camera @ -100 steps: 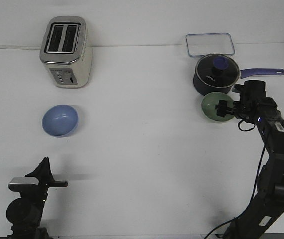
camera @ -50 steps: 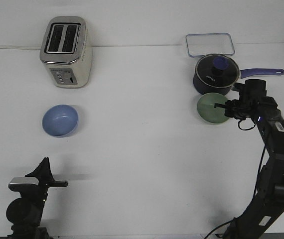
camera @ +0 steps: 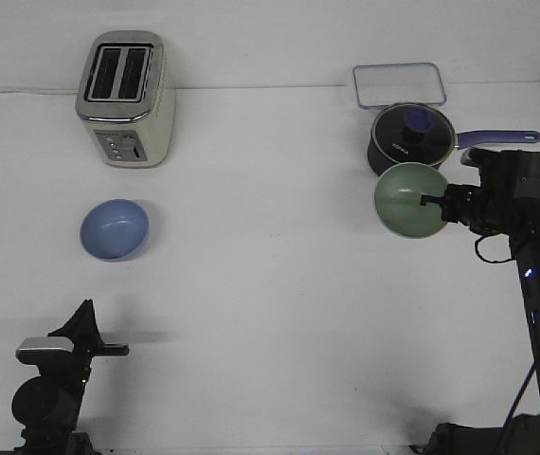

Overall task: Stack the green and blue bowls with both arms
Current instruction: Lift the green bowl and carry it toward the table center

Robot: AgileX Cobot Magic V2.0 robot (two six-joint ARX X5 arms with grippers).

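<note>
The pale green bowl [camera: 407,200] hangs lifted off the table at the right, tilted so its inside faces the camera. My right gripper [camera: 434,201] is shut on its right rim, just in front of the saucepan. The periwinkle blue bowl [camera: 115,228] sits upright on the table at the left, in front of the toaster. My left gripper [camera: 109,350] rests low at the front left, well in front of the blue bowl and empty; its thin fingers look closed together.
A silver toaster [camera: 125,98] stands at the back left. A dark navy saucepan [camera: 410,140] with a lid and a long blue handle stands behind the green bowl. A clear rectangular container lid [camera: 399,83] lies at the back right.
My right gripper has lifted the green bowl off the table and tilted it toward the camera; the right arm has risen. The left arm and the blue bowl have not moved.
</note>
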